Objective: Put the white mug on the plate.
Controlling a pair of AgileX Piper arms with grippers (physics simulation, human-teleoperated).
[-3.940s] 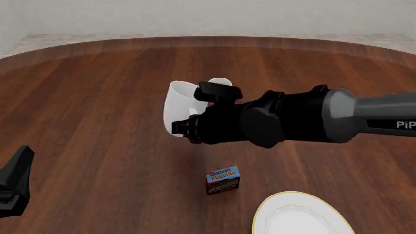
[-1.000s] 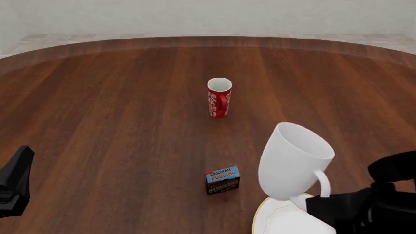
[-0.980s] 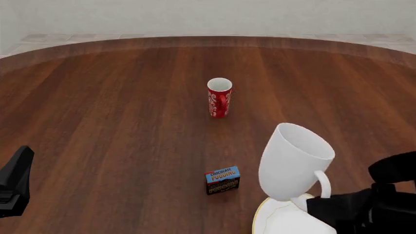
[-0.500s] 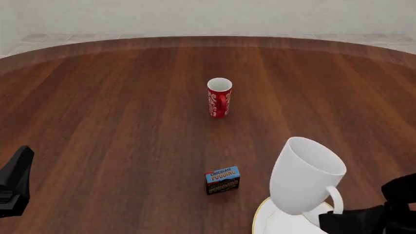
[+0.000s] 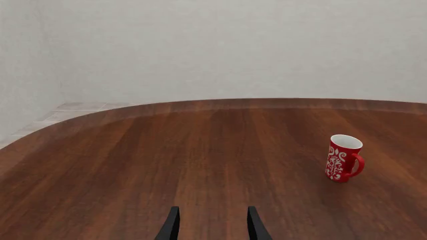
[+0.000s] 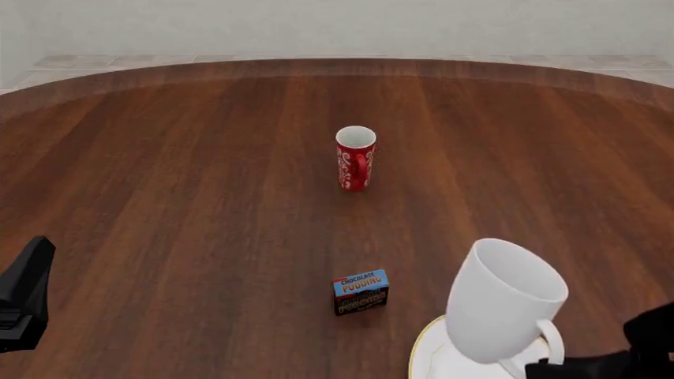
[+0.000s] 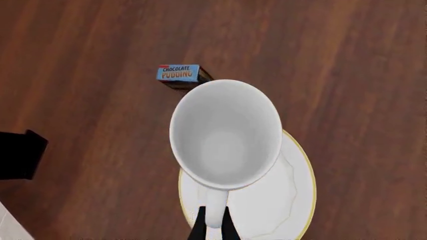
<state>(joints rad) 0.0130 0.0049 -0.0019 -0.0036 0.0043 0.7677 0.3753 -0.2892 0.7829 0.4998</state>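
Observation:
The white mug [image 6: 503, 303], glossy and tapered, leans a little over the plate [image 6: 431, 358] at the near right edge of the table. I cannot tell whether its base touches the plate. My right gripper [image 6: 550, 368] is shut on the mug's loop handle. The right wrist view looks down into the mug [image 7: 225, 134], with the handle pinched between the gripper [image 7: 212, 228] fingers and the yellow-rimmed plate [image 7: 288, 200] beneath. My left gripper [image 5: 211, 226] hovers open over bare wood, far from both.
A slim red mug [image 6: 355, 158] with a white pattern stands upright mid-table, also in the left wrist view [image 5: 343, 158]. A small blue chocolate pudding box [image 6: 361, 291] lies just left of the plate. The left arm [image 6: 21, 304] rests at the near left edge.
The right gripper has carried the white mug from beside the red mug to the near right. Over the last second it sank lower toward the plate. The left arm stayed still.

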